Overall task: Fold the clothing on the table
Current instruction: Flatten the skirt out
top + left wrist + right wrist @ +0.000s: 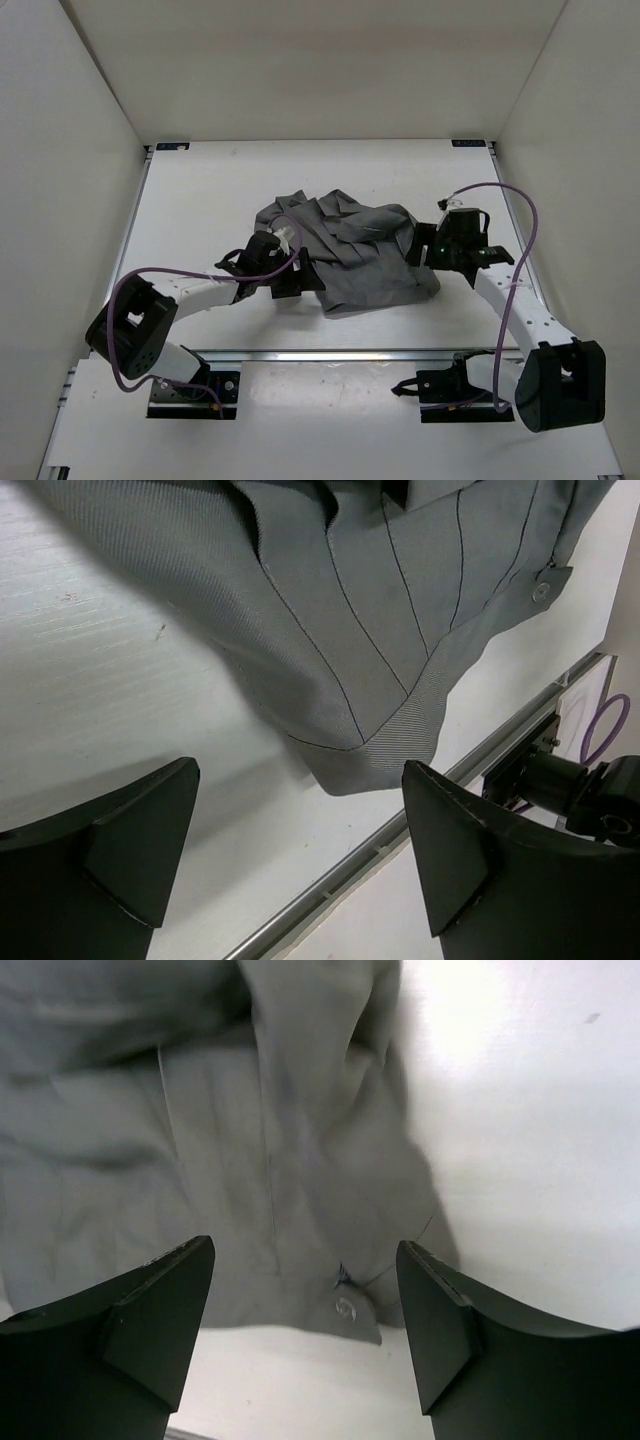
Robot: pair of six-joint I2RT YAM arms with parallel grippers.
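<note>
One item under inspection: dark grey, soft, wrinkled garment point(350, 255), heaped in overlapping folds about the middle of the large flat white table point(200, 200). Not yet folded; judged an early stage of the work.

Finds black two-finger left gripper point(295, 268) at the garment's 8 o'clock edge, jaws spread wide and empty. From its wrist camera, shows a stitched hem corner point(390, 750) just ahead of the fingers, with bare table beneath. Reads as lined up to take that corner, though nothing is gripped.

Finds black two-finger right gripper point(420, 252) at the 3 o'clock edge, jaws likewise parted and holding nothing. Hovers above a hem edge carrying a small round snap point(345, 1308). Judges both placements as stations on opposite margins, suited to spreading or lifting the cloth.

Notes thin metal rail point(350, 352) at 6 o'clock, near the closest hem but apart from it.

Cannot tell garment type, front from back, or where sleeves or legs lie: all buried in the heap. Right wrist view soft and dim, cloth cut off at 12 and 9 o'clock. Fingertips of both grippers visible from above.
</note>
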